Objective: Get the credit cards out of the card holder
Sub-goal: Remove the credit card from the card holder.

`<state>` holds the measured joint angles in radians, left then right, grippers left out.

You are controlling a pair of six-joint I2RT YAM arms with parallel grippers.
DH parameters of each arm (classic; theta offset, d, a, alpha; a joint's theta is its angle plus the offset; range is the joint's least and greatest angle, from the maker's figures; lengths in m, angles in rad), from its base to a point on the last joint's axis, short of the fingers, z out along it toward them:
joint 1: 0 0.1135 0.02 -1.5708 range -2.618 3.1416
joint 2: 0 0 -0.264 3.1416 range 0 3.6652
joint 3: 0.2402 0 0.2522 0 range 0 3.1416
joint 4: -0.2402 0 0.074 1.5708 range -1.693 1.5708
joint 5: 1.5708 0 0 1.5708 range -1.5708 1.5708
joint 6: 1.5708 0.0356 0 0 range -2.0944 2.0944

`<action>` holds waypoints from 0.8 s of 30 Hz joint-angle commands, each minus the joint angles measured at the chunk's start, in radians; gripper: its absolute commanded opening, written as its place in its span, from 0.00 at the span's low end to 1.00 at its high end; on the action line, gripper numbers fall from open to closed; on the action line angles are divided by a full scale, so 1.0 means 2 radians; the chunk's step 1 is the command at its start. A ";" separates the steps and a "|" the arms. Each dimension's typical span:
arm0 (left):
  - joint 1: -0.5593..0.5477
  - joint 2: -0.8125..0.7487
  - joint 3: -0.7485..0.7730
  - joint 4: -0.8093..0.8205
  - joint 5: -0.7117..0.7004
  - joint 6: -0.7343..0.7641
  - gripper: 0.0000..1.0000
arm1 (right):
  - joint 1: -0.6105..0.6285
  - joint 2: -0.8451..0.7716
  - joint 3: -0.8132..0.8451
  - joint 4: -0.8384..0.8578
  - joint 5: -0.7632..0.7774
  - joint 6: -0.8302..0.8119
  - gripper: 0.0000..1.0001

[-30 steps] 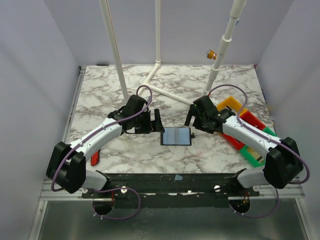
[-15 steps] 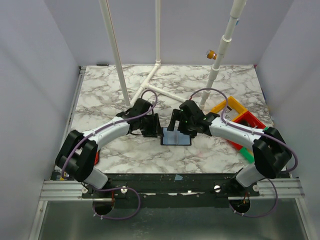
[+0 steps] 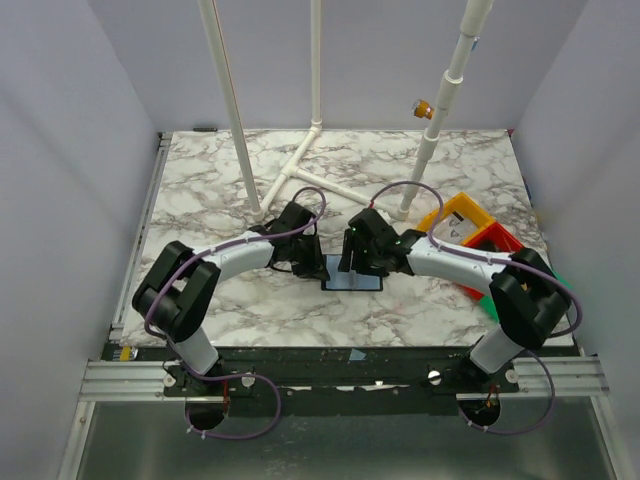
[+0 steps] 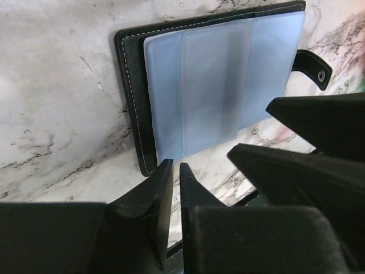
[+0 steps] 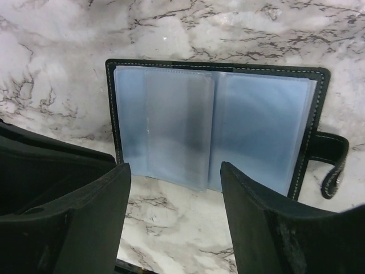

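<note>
Top external view puts the card holder (image 3: 352,273) flat and open at the middle of the worktop (image 3: 230,180), with both arms bent inward to meet over it. No credit cards lie out anywhere, so by my reading the removal has not started; whether the pale blue sleeves (image 5: 177,125) hold any is unclear. The left gripper (image 4: 175,171) sits low at the holder's near left corner, fingers pressed almost together with only a slit and nothing visible between them. The right gripper (image 5: 175,170) hovers over the sleeves, fingers spread wide and empty.
</note>
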<state>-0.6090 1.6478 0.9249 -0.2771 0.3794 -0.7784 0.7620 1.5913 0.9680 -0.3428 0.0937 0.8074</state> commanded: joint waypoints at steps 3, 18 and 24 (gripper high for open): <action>0.004 0.012 -0.002 0.027 0.007 -0.015 0.08 | 0.047 0.040 0.055 -0.037 0.079 -0.020 0.64; 0.016 0.046 -0.017 0.050 0.019 -0.030 0.00 | 0.096 0.111 0.108 -0.076 0.154 -0.028 0.52; 0.018 0.056 -0.015 0.042 0.014 -0.036 0.00 | 0.100 0.126 0.110 -0.084 0.165 -0.027 0.52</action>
<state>-0.5777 1.7321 0.9016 -0.1986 0.4053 -0.8402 0.9493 1.8046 1.1751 -0.4732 0.3668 0.7567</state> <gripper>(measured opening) 0.009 0.523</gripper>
